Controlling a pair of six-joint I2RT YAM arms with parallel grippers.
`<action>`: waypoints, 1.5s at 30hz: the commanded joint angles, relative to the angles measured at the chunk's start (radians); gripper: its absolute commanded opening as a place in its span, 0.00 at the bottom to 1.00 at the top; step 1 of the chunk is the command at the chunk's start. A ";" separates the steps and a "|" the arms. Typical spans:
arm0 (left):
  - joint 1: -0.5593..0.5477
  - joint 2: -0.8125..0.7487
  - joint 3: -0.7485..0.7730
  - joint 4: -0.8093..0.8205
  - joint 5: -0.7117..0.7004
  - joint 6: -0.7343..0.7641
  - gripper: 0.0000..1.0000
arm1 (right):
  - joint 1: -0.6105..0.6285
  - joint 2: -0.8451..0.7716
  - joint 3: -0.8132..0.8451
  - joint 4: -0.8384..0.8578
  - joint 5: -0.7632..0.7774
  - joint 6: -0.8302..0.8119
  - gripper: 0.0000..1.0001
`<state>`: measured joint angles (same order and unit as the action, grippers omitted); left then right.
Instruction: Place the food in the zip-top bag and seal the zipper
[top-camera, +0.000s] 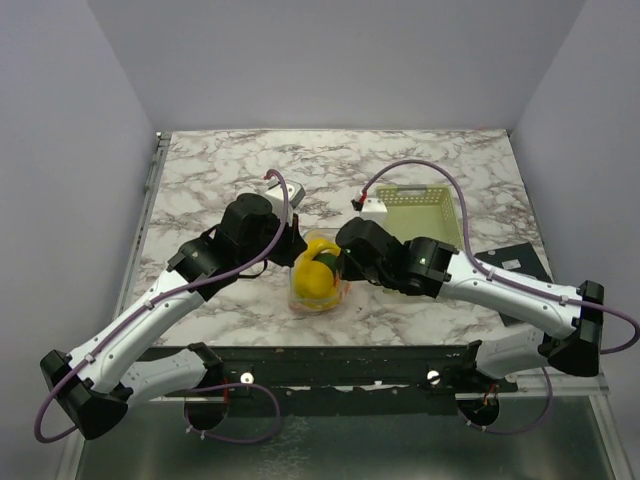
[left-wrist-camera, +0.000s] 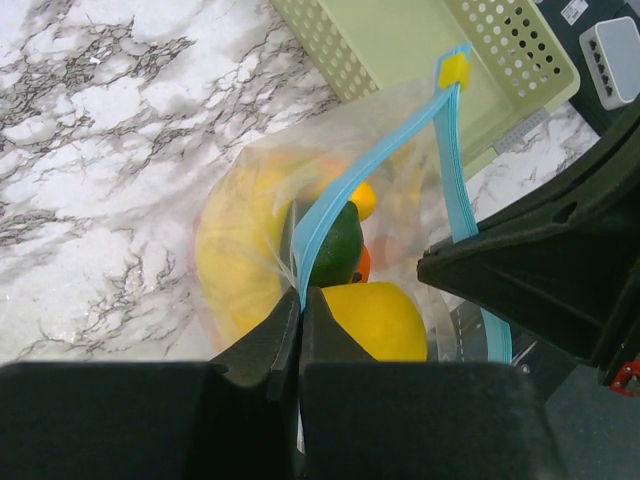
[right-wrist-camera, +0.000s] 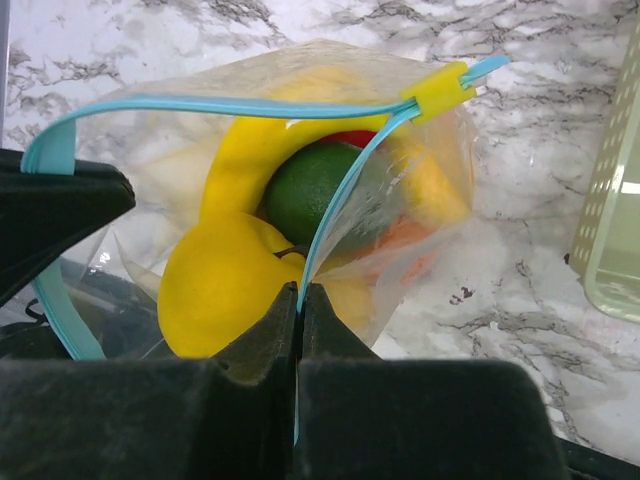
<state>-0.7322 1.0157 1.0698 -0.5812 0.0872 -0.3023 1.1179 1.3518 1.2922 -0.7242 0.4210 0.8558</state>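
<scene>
While both pairs of fingers are clamped flat together, each one has a blue lip of the zipper (left-wrist-camera: 380, 160) pinched between its tips: the left gripper (left-wrist-camera: 300, 300) has one strip and the right gripper (right-wrist-camera: 300, 295) has the other. So the mouth is spread into a V, and the two strips only meet at the yellow slider (right-wrist-camera: 437, 88), which sits at the far end of the track. From the left wrist view that slider end points toward the pale green basket (left-wrist-camera: 420, 50), with the strips running back from it to the fingers. The zip-top bag (top-camera: 318, 285) sits on the marble table (top-camera: 230, 170) right between the two grippers, mouth up, near the middle of the front edge. Inside it I can make out the banana (right-wrist-camera: 235, 170) curving around the dark green round piece (right-wrist-camera: 310, 190), a yellow lemon (right-wrist-camera: 220, 290) nearest the right fingers, and a bit of red (right-wrist-camera: 350, 138) and orange behind that; can't tell exactly which fruit is which back there. The basket looks like it has nothing in it. Both arms reach out from the corners and bend inward, wrists facing each other over the bag.
</scene>
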 joint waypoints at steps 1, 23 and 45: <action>0.004 0.008 0.008 -0.006 -0.021 0.054 0.00 | 0.063 -0.017 -0.053 0.038 0.146 0.132 0.01; 0.005 -0.004 0.013 -0.008 -0.018 0.143 0.00 | 0.191 -0.057 -0.080 -0.057 0.342 0.274 0.48; 0.004 -0.005 -0.001 -0.009 0.011 0.154 0.00 | 0.093 -0.239 0.008 0.023 0.200 -0.688 0.54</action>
<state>-0.7322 1.0267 1.0698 -0.5934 0.0788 -0.1555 1.2812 1.1488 1.3003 -0.7784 0.7231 0.4461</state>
